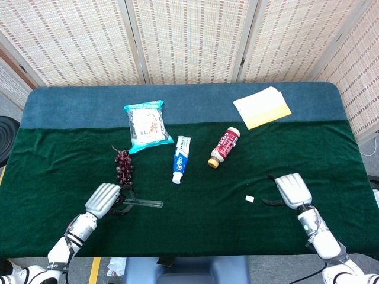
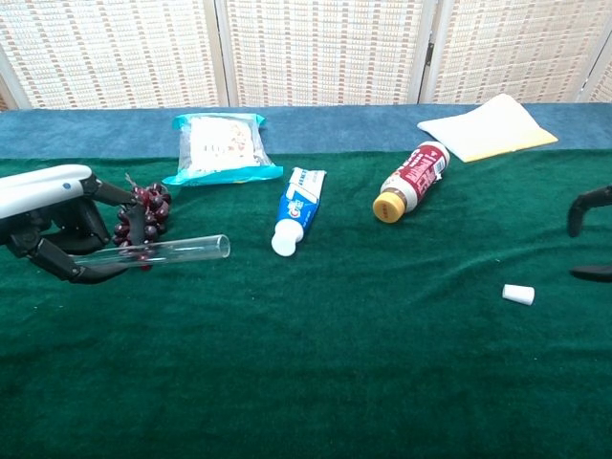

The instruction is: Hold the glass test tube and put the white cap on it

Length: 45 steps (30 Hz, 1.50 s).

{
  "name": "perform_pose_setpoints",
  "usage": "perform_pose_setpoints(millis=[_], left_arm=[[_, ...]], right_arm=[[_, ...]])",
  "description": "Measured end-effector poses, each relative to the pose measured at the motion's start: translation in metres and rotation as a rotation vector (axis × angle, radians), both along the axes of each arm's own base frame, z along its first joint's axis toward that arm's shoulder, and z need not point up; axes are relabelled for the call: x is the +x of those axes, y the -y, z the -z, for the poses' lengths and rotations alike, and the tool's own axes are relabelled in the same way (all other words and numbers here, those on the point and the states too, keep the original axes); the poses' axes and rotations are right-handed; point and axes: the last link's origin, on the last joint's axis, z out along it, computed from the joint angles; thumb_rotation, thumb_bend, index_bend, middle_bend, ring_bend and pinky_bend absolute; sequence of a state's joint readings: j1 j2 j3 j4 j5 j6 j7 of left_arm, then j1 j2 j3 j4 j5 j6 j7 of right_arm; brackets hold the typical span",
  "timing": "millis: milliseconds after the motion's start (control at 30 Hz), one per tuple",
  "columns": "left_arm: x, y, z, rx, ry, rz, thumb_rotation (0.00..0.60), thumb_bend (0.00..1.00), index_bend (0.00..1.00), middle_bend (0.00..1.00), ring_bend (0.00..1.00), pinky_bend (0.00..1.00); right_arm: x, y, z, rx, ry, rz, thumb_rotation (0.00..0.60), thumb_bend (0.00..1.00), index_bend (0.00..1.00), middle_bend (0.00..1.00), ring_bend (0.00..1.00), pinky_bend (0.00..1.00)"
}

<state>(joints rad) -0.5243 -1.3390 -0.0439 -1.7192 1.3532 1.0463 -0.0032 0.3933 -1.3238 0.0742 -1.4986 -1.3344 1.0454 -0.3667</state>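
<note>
My left hand (image 1: 106,199) (image 2: 59,223) grips the closed end of the glass test tube (image 1: 144,203) (image 2: 163,251), which lies roughly level above the green cloth with its open mouth pointing right. The small white cap (image 1: 250,199) (image 2: 517,295) lies on the cloth at the right. My right hand (image 1: 292,190) hovers just right of the cap, fingers spread and holding nothing; only its dark fingertips (image 2: 585,209) reach into the chest view at the right edge.
A bunch of dark grapes (image 1: 123,165) lies just behind my left hand. A toothpaste tube (image 1: 180,158), a red bottle (image 1: 224,147), a snack packet (image 1: 145,124) and a yellow-white cloth (image 1: 262,107) lie further back on the table (image 1: 195,236).
</note>
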Motion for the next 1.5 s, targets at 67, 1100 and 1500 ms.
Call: perform_pose_setpoints(millis=[67, 1100, 1500], left_arm=[[-0.001, 0.0, 0.0, 0.0, -0.001, -0.002, 0.6, 0.58, 0.68, 1.0, 0.97, 0.96], [-0.008, -0.001, 0.002, -0.003, 0.004, -0.025, 0.6, 0.58, 0.68, 1.0, 0.97, 0.96], [-0.011, 0.0, 0.003, -0.008, 0.0, -0.032, 0.6, 0.58, 0.68, 1.0, 0.97, 0.96]], right_arm=[[0.0, 0.002, 0.005, 0.003, -0.012, -0.008, 0.277, 0.26, 0.17, 0.93, 1.0, 1.0], [0.014, 0.016, 0.032, 0.01, -0.069, -0.082, 0.282, 0.26, 0.1, 0.93, 1.0, 1.0], [0.025, 0.022, 0.036, 0.013, -0.073, -0.096, 0.281, 0.26, 0.1, 0.93, 1.0, 1.0]])
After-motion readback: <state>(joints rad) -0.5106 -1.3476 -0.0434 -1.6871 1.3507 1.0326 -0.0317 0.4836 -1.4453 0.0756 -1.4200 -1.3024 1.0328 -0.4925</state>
